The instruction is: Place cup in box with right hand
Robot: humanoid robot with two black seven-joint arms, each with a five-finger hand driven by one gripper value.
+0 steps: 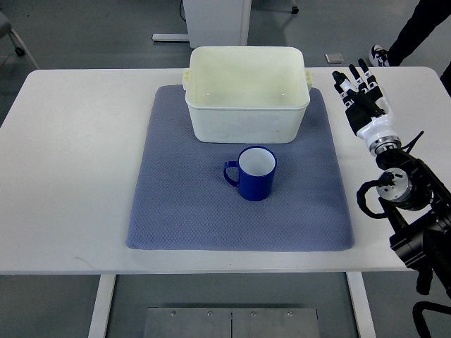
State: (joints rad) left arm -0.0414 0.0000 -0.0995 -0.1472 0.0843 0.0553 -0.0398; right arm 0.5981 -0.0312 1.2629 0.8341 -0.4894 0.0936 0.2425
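A blue cup (254,173) with a white inside stands upright on the grey-blue mat (183,211), its handle pointing left. Just behind it sits the cream plastic box (246,130), empty, at the mat's far edge. My right hand (362,90) hovers over the table to the right of the box, fingers stretched out and pointing away, holding nothing. It is well clear of the cup, off the mat's right edge. No left arm shows.
The white table (70,176) carries the mat in its middle. A person's dark leg and shoe (405,42) stand beyond the far right corner. A white cabinet base (215,21) is on the floor behind the table.
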